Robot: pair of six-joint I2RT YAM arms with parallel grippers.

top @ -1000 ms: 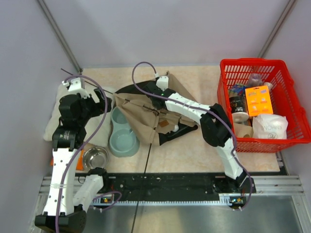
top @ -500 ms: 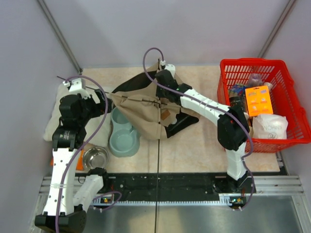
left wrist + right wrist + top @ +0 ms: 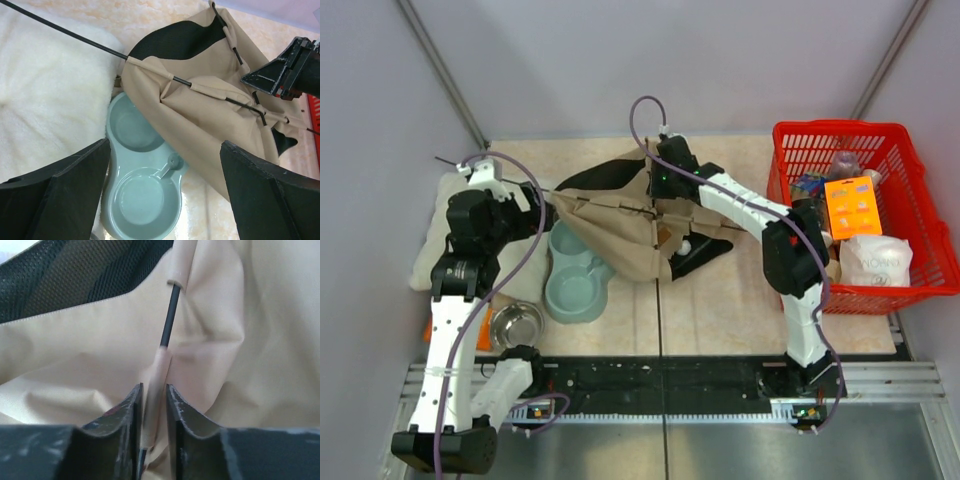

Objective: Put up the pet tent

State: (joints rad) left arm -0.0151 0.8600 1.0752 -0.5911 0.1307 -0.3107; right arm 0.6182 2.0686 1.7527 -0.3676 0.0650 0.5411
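The right gripper (image 3: 154, 405) has its jaws almost together, opening around a thin black pole (image 3: 170, 315) where it runs into a beige fabric sleeve. Only a narrow strip of sleeve sits between the pads. Around it lies the pet tent (image 3: 610, 225), a slack, crumpled heap at the middle back of the table, with the dark lining showing at its far edge. Its near fold hangs over the back rim of the grey-green double bowl (image 3: 145, 195). One long pole end sticks out to the left over the cream pillow (image 3: 50, 95).

The left gripper (image 3: 165, 145) hangs above the bowl with its fingers wide apart, holding nothing.

The hold is loose. A hard pull could let the smooth pole slide out through the sleeve or snap back. Lifting the fabric may drag or tip the bowl under it. The free pole end could also swing into the left arm.
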